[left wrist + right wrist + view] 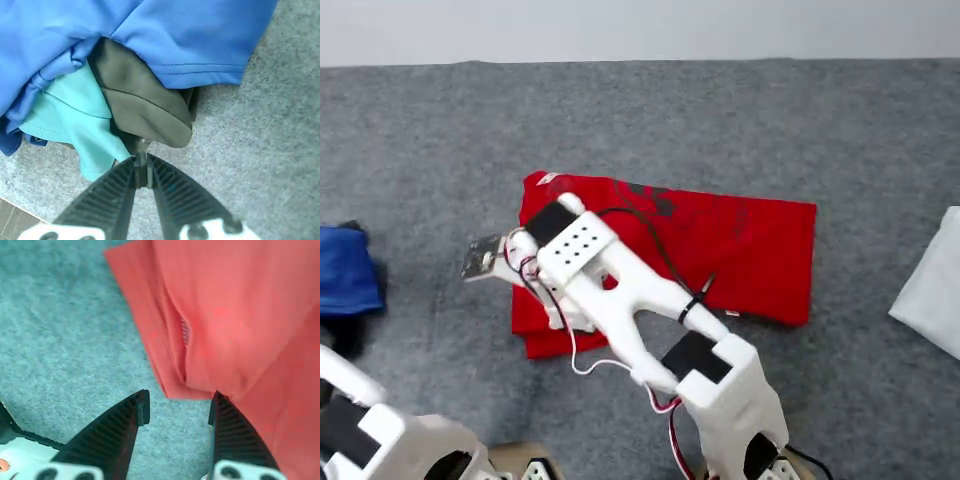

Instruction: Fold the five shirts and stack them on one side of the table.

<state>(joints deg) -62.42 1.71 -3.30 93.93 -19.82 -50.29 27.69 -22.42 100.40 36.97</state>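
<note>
A red shirt point(740, 245) lies part folded in the middle of the grey table. The right arm point(620, 295) stretches over the shirt's left end. My right gripper point(179, 407) is open just off a folded red edge point(175, 385), with one fingertip point(216, 407) against the cloth. A blue shirt point(345, 270) lies at the table's left edge. In the left wrist view that blue shirt point(165, 35) covers a teal shirt point(75, 120) and a dark olive one point(145, 110). My left gripper point(141, 172) is shut, its tips right at the olive shirt's edge.
A white shirt point(935, 285) lies at the right edge of the table. The left arm's base point(380, 430) sits at the front left corner. Bare grey tabletop point(650, 120) runs along the back.
</note>
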